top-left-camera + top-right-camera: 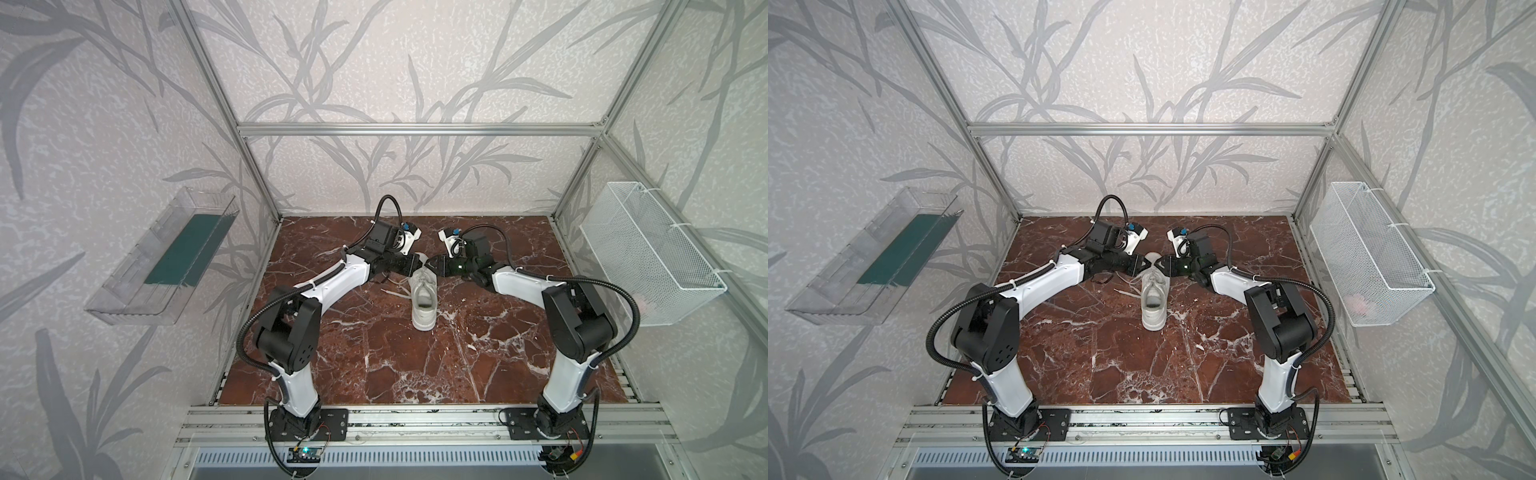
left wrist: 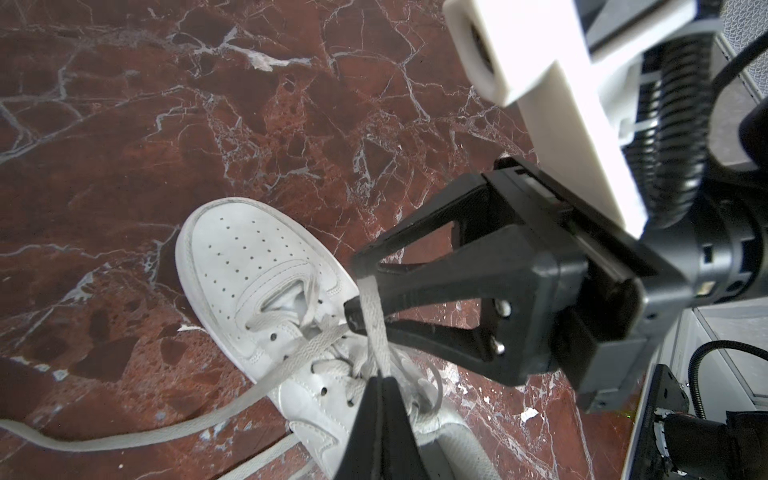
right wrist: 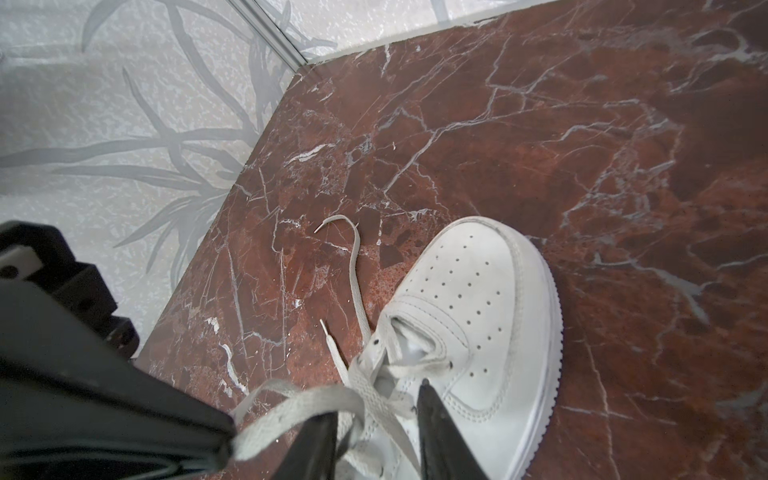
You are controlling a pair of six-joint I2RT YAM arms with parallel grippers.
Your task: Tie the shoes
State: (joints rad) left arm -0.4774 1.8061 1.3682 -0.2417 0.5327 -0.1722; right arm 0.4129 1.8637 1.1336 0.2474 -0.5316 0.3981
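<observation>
left pincer (image 2: pixel 380 379) clenched on lace (image 2: pixel 372 316) | right pincer (image 3: pixel 372 401) released | basket (image 1: pixel 1362 245): pinkish thing (image 1: pixel 1360 302) | bin (image 1: pixel 124 299): green sheet (image 1: pixel 187 253)

Left arm (image 1: pixel 332 282) and right arm (image 1: pixel 515 282): white shell links between black joint housings. A black corrugated conduit (image 1: pixel 241 340) runs along the outside, fixed with white zip ties (image 1: pixel 311 284). Each foot has a black base plate (image 1: pixel 336 417) with thin red and yellow wires (image 1: pixel 575 456). Wrists are black, each carrying a white printed camera mount (image 2: pixel 540 83); a green light (image 1: pixel 458 267) glows on the right wrist. Right claw (image 2: pixel 351 286): matte black, with two tapering, open-framed triangular fingers (image 2: pixel 436 291) on a blocky black body and two silver screws (image 2: pixel 503 307) in one finger's base.
</observation>
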